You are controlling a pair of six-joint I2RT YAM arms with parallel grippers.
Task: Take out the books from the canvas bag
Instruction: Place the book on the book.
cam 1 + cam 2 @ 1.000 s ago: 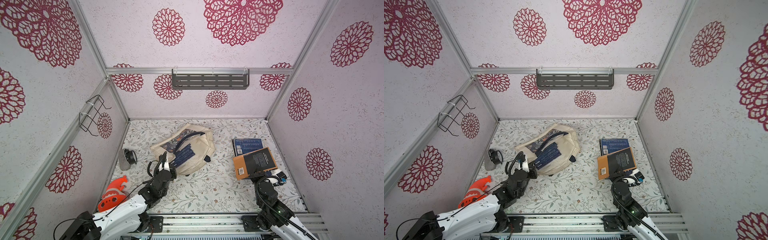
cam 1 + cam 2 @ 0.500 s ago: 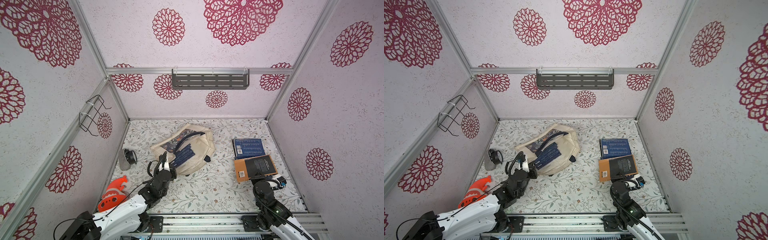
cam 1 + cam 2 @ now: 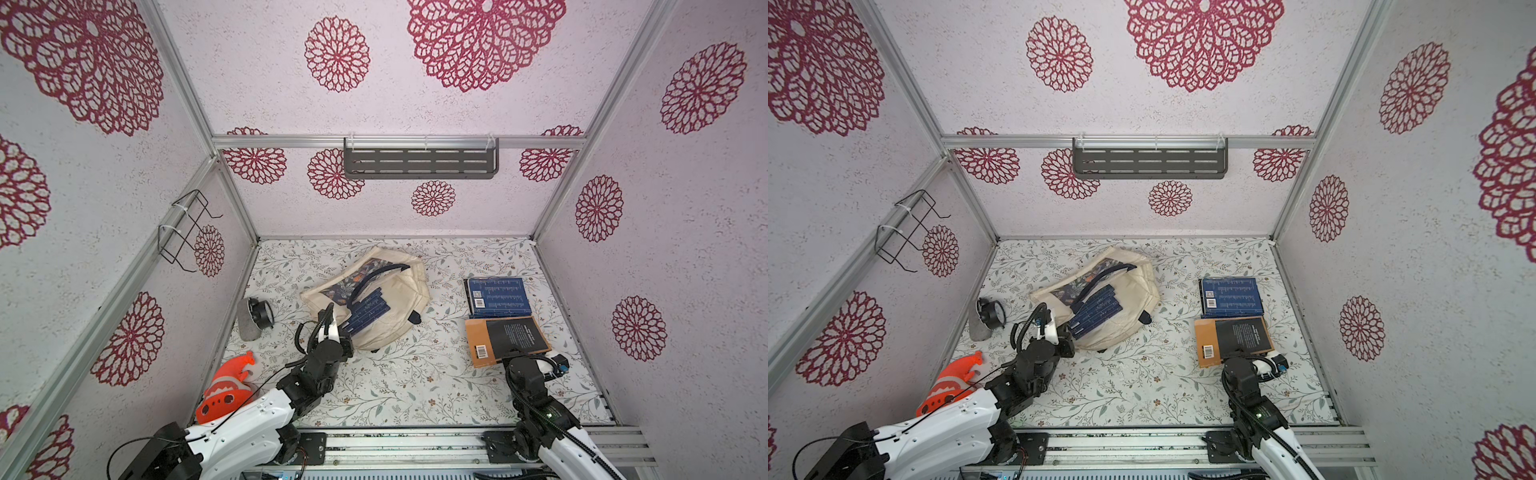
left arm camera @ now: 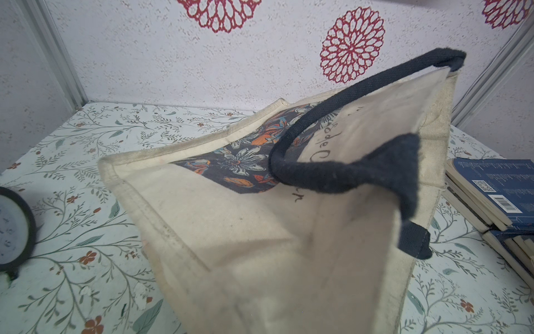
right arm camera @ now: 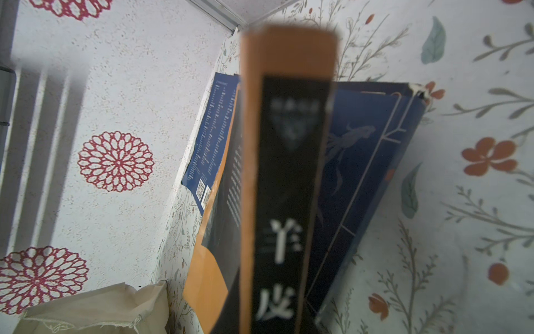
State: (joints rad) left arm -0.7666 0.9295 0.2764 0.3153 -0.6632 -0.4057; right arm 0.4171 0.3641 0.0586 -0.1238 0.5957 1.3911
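The orange book [image 3: 505, 338] is clamped at its near edge by the right gripper [image 3: 514, 356]. The rim of the canvas bag [image 3: 401, 303] is pinched by the closed left gripper [image 3: 343, 334]. Blue books [image 3: 368, 309] are seen in the bag's mouth. A blue stack [image 3: 496, 296] is laid just beyond the orange book.

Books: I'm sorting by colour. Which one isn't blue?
The orange book, its edge in the right gripper; the stack beside it and the books in the bag are blue.
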